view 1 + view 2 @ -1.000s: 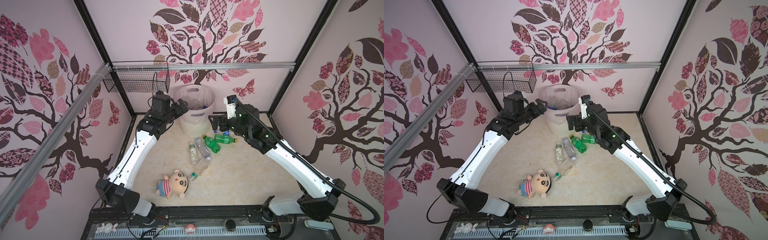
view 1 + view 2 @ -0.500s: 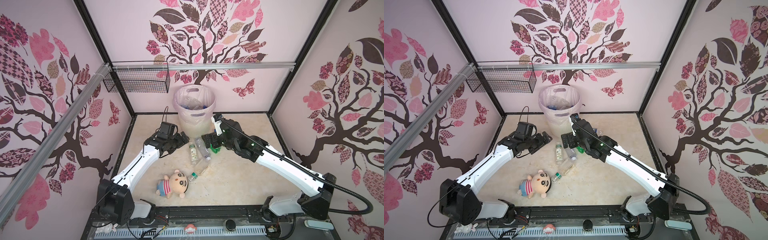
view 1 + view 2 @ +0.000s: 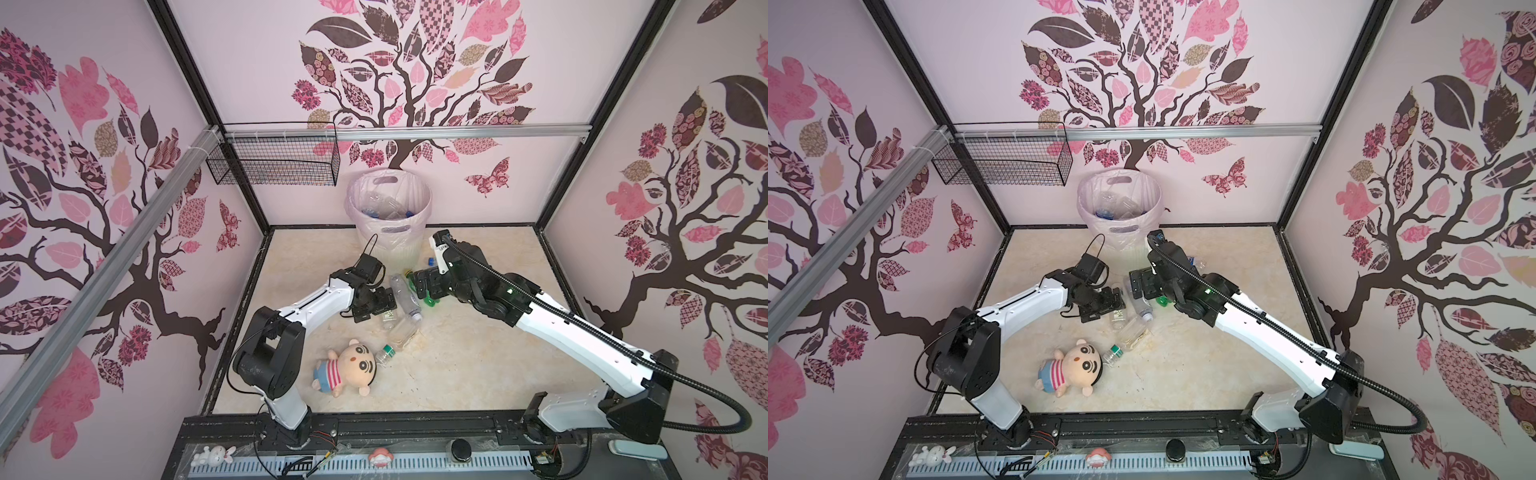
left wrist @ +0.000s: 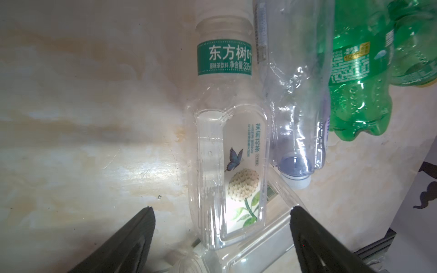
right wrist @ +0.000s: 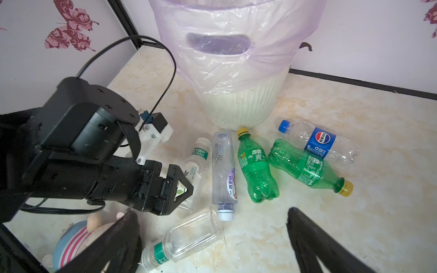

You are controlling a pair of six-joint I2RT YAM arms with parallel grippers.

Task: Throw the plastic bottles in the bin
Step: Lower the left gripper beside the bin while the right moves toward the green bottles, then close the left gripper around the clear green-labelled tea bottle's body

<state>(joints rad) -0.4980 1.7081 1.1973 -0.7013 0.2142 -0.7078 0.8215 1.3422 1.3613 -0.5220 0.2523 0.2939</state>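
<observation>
The cream ribbed bin (image 3: 390,249) with its pink liner stands at the back wall, and several plastic bottles (image 3: 386,208) lie inside it. More lie on the floor before it: a clear tea bottle with a green-white label (image 4: 231,165), a clear white-capped one (image 5: 223,172), two green ones (image 5: 256,170) and a blue-labelled one (image 5: 319,141). My left gripper (image 4: 222,210) is open, its jaws straddling the tea bottle's base with gaps on both sides. My right gripper (image 5: 211,211) hovers open above the pile, holding nothing. Another clear bottle (image 5: 186,238) lies below it.
A plush doll in a striped shirt (image 3: 351,370) lies on the floor near the front, with the neck of the clear bottle (image 3: 399,332) beside its head. A black wire basket (image 3: 274,164) hangs on the back-left rail. Walls enclose three sides.
Both arms have come down from beside the bin's rim to the bottles on the floor. My left gripper has dropped and come forward over the tea bottle.
</observation>
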